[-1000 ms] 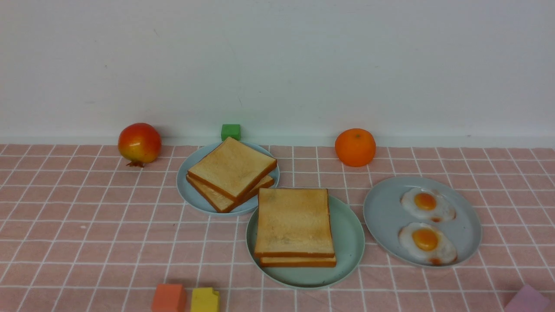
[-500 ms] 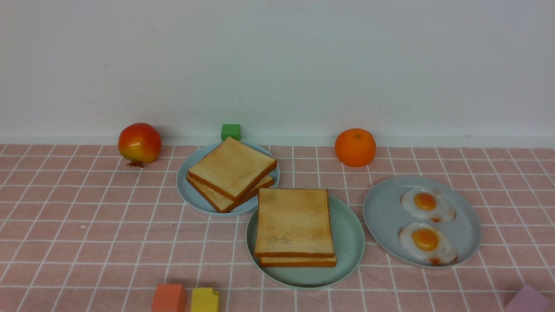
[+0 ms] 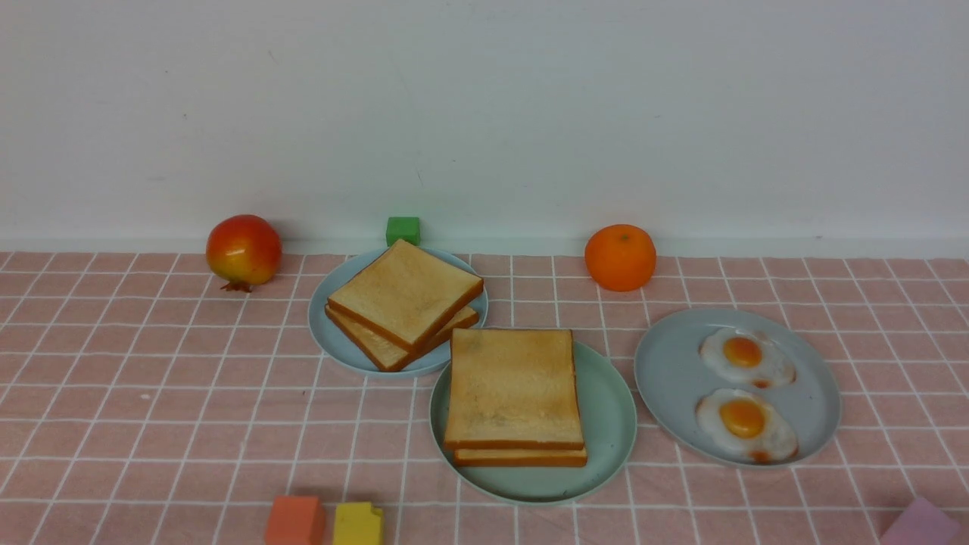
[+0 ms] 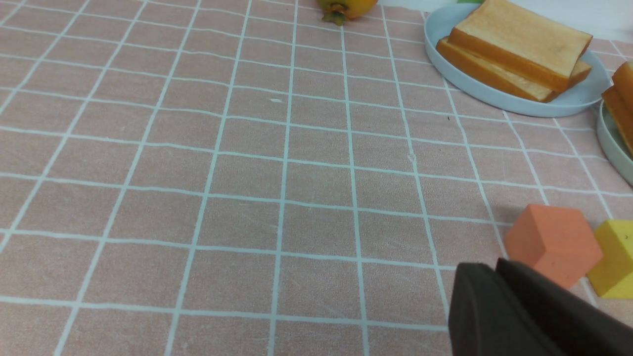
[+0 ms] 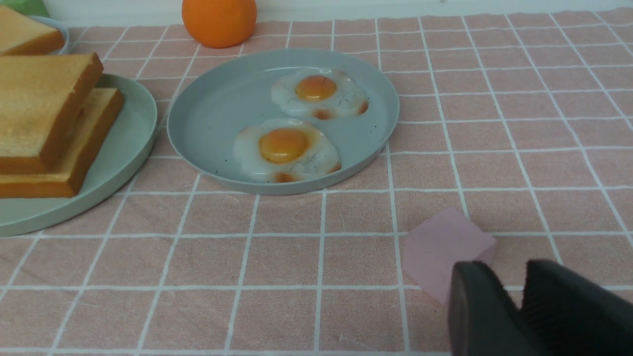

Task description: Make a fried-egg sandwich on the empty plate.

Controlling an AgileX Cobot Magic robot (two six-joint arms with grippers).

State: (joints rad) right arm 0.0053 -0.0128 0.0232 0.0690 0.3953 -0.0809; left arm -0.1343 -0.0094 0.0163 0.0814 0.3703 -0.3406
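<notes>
The fried-egg sandwich (image 3: pixel 515 393) is two stacked golden toast slices on the mint-green plate (image 3: pixel 606 424) in the middle of the front view. No egg shows between the slices. The sandwich (image 5: pixel 44 118) and plate (image 5: pixel 123 148) also show in the right wrist view. Neither gripper is in the front view. My left gripper (image 4: pixel 494 264) is shut and empty, low over the cloth beside an orange block (image 4: pixel 551 242). My right gripper (image 5: pixel 514 272) is part open and empty, just in front of a pink block (image 5: pixel 440 247).
A grey-blue plate (image 3: pixel 325 325) holds two more toast slices (image 3: pixel 405 299). Another grey-blue plate (image 3: pixel 666 378) holds two fried eggs (image 3: pixel 746 420). A pomegranate (image 3: pixel 242 250), green block (image 3: pixel 403 229) and orange (image 3: pixel 619 257) stand at the back. Orange (image 3: pixel 295 521), yellow (image 3: pixel 358 524) and pink (image 3: pixel 920 524) blocks sit at the front edge.
</notes>
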